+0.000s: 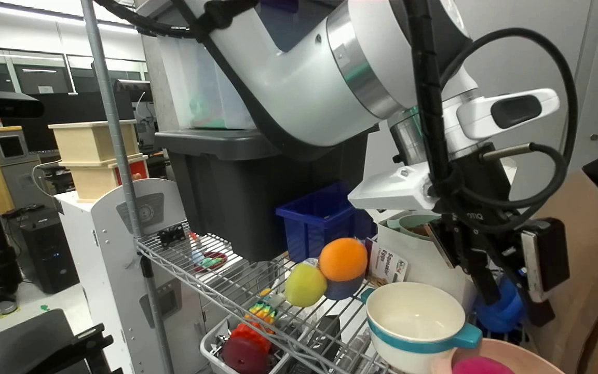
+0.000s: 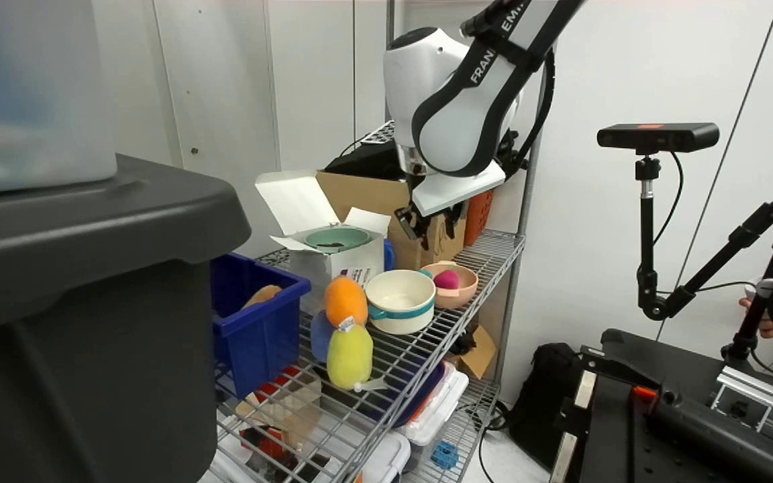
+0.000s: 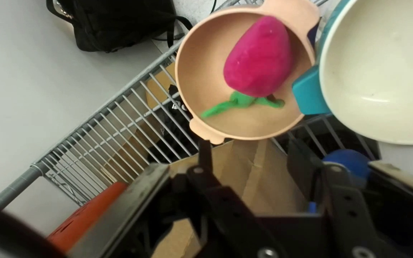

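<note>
The gripper (image 3: 250, 154) hangs above the wire shelf (image 3: 88, 150), its jaws apart and nothing between them. Below it stands the cardboard box (image 3: 274, 186), and just beside is the peach bowl (image 3: 199, 64), close to the shelf's outer edge, between the cream pot (image 3: 382, 71) and the corner post where the orange basket (image 3: 97, 208) sits. The pink toy (image 3: 258, 57) lies inside the bowl, its green leaves (image 3: 242, 100) on the side nearest the gripper. In both exterior views the gripper is higher than the bowl's rim.

The step in hand looks like work just above the bowl, and height is probably the best safeguard: sideways moves are safer made well over the rim, since a low sweep could catch the bowl's tab and push it over the shelf's outer edge. Any approach to the toy is best straight down over the bowl's middle, with a jaw on either side of its rounded body, not on the thin leaves. The toy appears soft, so a light squeeze should do. The pot's teal handle (image 3: 310, 93) overlaps the bowl's rim in the wrist view; whether they touch is hard to tell, so that side calls for extra room.
</note>
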